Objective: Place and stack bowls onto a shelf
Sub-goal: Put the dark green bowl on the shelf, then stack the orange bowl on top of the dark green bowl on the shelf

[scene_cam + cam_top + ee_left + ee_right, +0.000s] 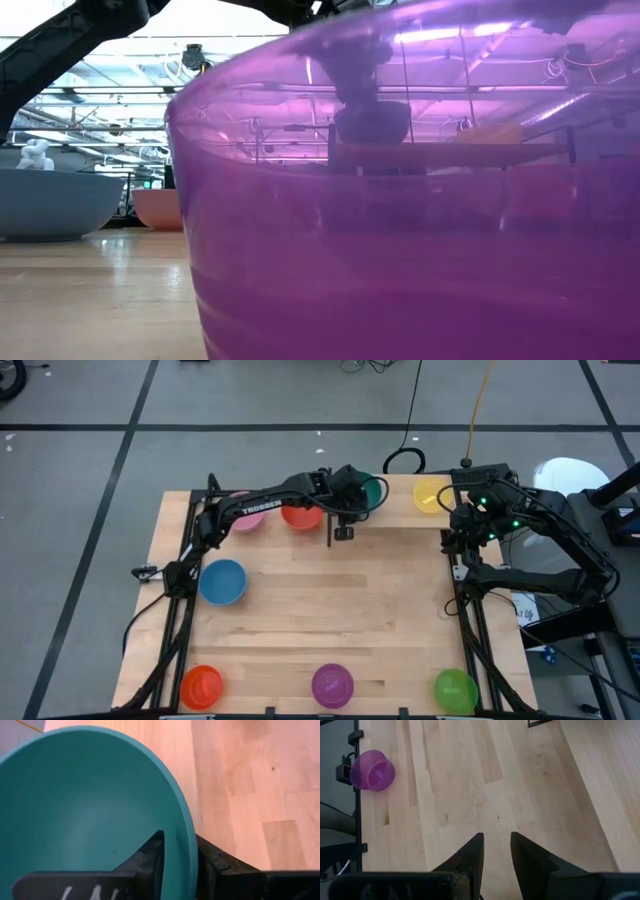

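left jaws (177, 862): astride teal bowl (90, 805) rim, grip unclear | bowl: mouth up | right jaws (496, 851): apart, empty

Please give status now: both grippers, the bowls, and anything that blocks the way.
Left gripper astride teal bowl rim, over the shelf. Right gripper open, empty, above bare table. Nothing blocking seen.

teal bowl (90, 805), purple bowl (372, 770), light wood tabletop (485, 795)
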